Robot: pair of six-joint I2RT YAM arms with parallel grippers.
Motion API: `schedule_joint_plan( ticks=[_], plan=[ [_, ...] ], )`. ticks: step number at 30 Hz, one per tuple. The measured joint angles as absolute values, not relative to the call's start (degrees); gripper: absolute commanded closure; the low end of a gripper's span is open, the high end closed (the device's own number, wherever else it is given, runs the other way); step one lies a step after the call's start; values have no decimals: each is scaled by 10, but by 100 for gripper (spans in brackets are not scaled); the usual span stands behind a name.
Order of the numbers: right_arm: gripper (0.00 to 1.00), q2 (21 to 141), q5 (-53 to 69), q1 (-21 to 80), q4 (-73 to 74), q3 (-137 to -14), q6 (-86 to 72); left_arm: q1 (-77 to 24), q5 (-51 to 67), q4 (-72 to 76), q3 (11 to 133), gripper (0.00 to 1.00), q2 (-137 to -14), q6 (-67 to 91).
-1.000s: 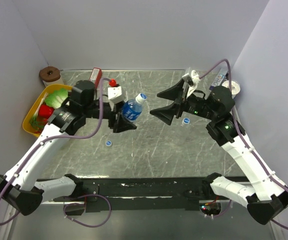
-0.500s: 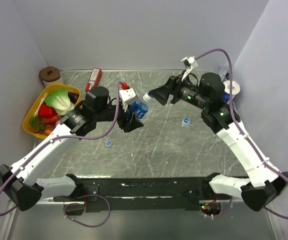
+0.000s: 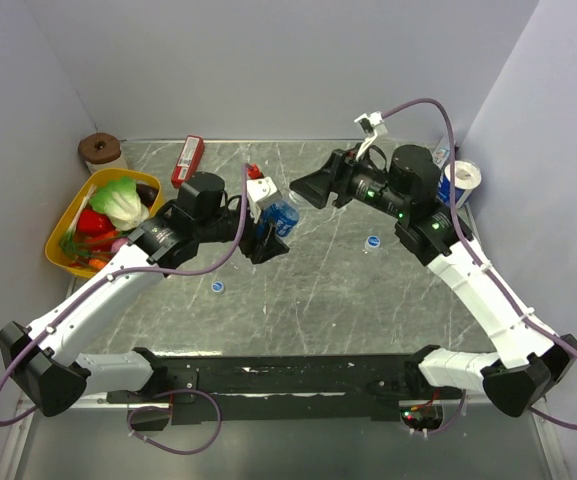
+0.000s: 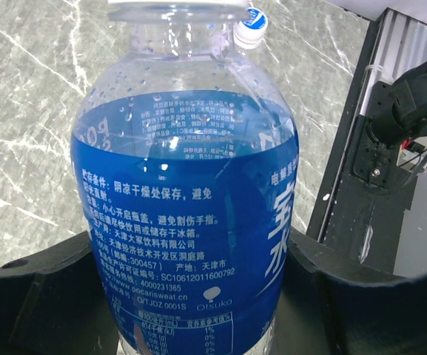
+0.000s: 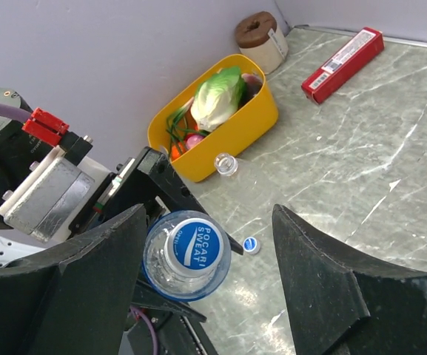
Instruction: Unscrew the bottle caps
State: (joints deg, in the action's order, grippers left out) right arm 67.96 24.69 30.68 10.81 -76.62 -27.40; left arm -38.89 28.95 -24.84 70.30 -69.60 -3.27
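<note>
Blue label [image 4: 198, 192] fills my left wrist view. My left hand [image 4: 194, 266] is clamped on the bottle [image 4: 187, 66], with a black finger pressed against each side of its lower body. I hold it above the middle of the desk [image 3: 318, 300], nearer the far edge, with its top tipped toward my right arm. The label carries white Chinese print, and I can also read "pocarisweat.cn", "Otsuka" and "SC10612011600792". Droplets cling inside the clear shoulder above it.

The cap [image 5: 193, 248] is on the bottle, and its blue top reads "POCARI SWEAT" in white. My right hand [image 5: 207, 222] is open around it, one finger on each side with a gap between each finger and the cap, so it grips nothing.

A loose blue cap [image 3: 216, 287] lies on the desk left of the middle, and a second loose cap [image 3: 373, 241] lies right of the middle, below my right hand. The printing on both is too small to read.

A yellow basket [image 3: 60, 228] holding a leafy green vegetable [image 3: 118, 200] sits along the left edge. A brown roll [image 3: 100, 150] stands in the far left corner. A red box [image 3: 187, 160] lies by the far edge; its lettering is too small to make out. A toilet roll [image 3: 465, 178] sits at the right edge near the far corner.
</note>
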Motion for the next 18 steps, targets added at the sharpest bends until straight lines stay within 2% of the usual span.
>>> schedule_joint_plan(
  ticks=[9, 15, 18],
  plan=[
    [58, 716, 225, 344, 134, -788, -261, -389, 281, -248, 703, 59, -696, -32],
    [67, 713, 222, 346, 128, -787, -261, -390, 286, -246, 703, 59, -696, -30],
    [69, 707, 231, 346, 109, -775, -260, -388, 303, -243, 701, 59, -694, -26]
  ],
)
